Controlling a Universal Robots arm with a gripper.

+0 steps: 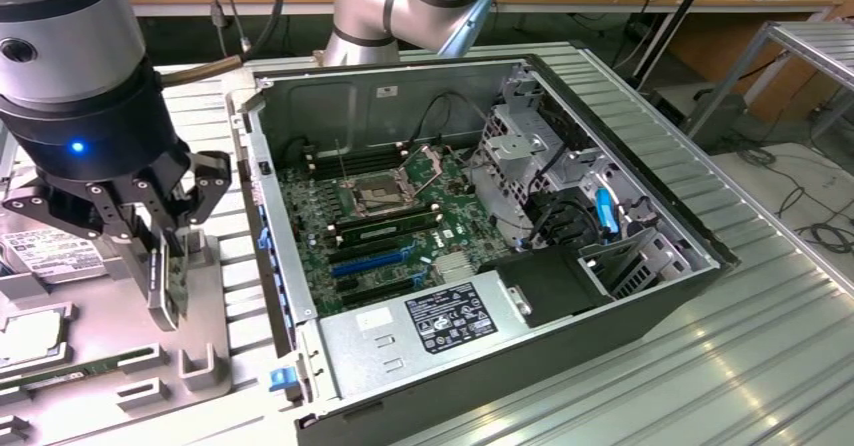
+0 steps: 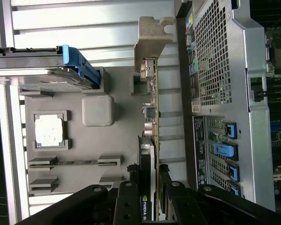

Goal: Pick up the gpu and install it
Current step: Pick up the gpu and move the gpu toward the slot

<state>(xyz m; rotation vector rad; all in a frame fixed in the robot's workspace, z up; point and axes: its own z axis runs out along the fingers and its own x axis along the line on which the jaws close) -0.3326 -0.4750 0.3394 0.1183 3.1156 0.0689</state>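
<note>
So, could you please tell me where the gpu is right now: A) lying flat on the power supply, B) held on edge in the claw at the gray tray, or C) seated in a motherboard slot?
B: the gpu stands on edge, clamped in the claw at the gray tray, outside the open computer case.

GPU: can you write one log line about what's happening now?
tool: closed on gpu | gpu: standing on edge at gray tray | computer case: open, gpu not installed
</note>
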